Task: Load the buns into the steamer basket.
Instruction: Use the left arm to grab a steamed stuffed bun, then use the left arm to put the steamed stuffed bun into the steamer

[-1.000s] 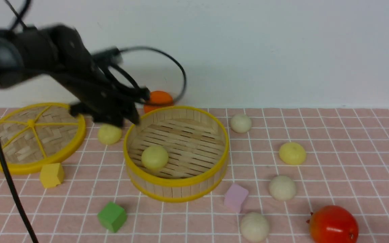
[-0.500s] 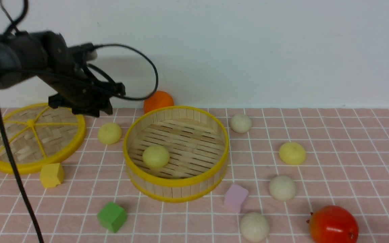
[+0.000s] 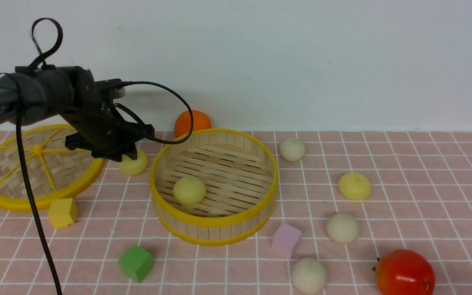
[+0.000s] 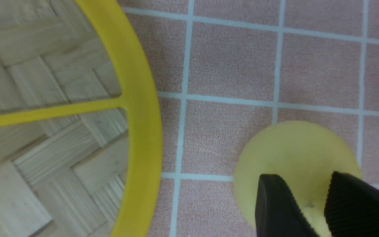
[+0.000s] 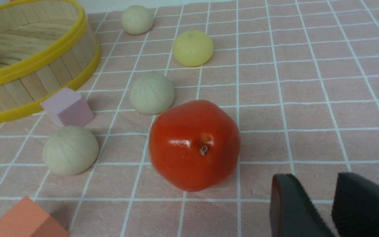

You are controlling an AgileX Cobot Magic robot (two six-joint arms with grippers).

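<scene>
Left pincer (image 4: pixel 323 194) poised over a pale yellow bun (image 3: pixel 137 165) that lies on the tabletop (image 3: pixel 424 172) between the woven lid (image 3: pixel 35 203) and the steamer basket (image 3: pixel 215 222). Its fingers stand about half open and grip nothing. One yellow bun (image 3: pixel 189 190) lies inside the basket. Four more wait outside on the robot's right: the far off-white bun (image 3: pixel 292 149), the right-hand yellow bun (image 3: pixel 355 186), the middle off-white bun (image 3: pixel 343 228) and the near off-white bun (image 3: pixel 309 275). Right pincer (image 5: pixel 334 197), likewise part open and empty, sits beside the red tomato-like fruit (image 5: pixel 194 144).

Hazards: fingers pinching only the dome's crown could roll the bun toward the lid or the basket wall. The slack cable (image 3: pixel 180 106) hangs near the basket rim and could snag there.

Obscured: the front view hides only part of the target bun's top behind the pincer. The wrist view cuts the fingers at the frame edge, so contact with the bun cannot be judged. The right arm is absent from the front view.
</scene>
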